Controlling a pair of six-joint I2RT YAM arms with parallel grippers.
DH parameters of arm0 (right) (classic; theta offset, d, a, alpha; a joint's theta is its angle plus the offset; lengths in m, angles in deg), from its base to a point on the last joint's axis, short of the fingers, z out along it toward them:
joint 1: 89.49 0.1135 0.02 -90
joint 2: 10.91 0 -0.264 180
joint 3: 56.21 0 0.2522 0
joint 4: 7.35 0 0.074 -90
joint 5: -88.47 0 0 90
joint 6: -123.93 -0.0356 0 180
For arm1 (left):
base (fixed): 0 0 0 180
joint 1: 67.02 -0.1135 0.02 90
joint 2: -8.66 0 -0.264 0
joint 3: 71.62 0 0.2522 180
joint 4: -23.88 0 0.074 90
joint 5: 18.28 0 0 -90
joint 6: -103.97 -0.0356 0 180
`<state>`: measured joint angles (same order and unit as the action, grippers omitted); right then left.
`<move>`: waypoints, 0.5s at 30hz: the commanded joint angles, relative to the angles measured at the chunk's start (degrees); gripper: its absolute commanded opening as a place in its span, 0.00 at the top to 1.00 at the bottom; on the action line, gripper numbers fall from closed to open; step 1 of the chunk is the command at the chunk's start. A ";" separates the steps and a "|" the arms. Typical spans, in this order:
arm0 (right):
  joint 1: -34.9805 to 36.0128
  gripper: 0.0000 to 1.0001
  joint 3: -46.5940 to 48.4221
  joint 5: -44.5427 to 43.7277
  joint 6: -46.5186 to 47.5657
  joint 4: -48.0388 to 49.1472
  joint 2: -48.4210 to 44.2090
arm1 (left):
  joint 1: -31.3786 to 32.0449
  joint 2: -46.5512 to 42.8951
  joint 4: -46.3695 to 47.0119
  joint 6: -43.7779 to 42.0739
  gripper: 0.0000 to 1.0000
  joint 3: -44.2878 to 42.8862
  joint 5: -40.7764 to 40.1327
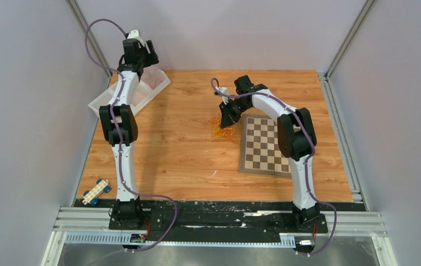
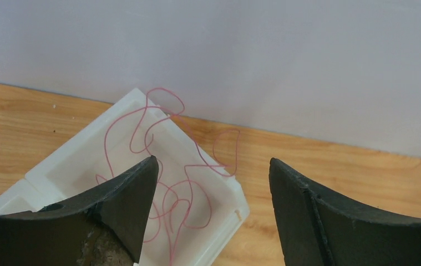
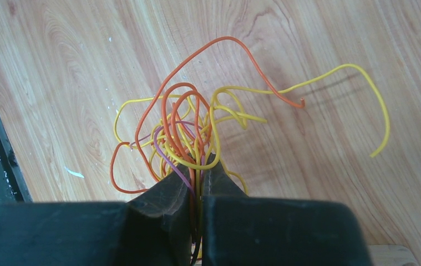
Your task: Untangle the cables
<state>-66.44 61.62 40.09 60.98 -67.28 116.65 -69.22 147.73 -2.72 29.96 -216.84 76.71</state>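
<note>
The cables point(image 3: 197, 133) are bunching in a knot just beside the chessboard point(image 1: 260, 147), and my right tool point(image 3: 197, 166) is pinching many of them at once. If I am pulling like this, the knot may be getting tighter. My left tool point(image 2: 212, 160) is hanging wide apart over the tray point(image 2: 47, 172).

Two tools: left tool point(image 2: 213, 166), right tool point(image 3: 197, 166). One bunch of cables point(image 3: 197, 122). One pink cable point(image 2: 163, 88). One white tray point(image 2: 75, 149). One chessboard point(image 1: 263, 145). One toy block point(image 1: 97, 192) at 7 o'clock.
</note>
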 commanded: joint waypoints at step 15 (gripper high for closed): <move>-0.08 0.93 0.58 -0.97 0.43 1.06 0.76 | 1.56 10.66 5.73 9.07 0.24 -8.61 -14.36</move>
<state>-66.44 61.62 39.28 61.00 -67.30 117.66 -68.21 157.00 -0.97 37.39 -221.63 65.22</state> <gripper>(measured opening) 0.074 0.767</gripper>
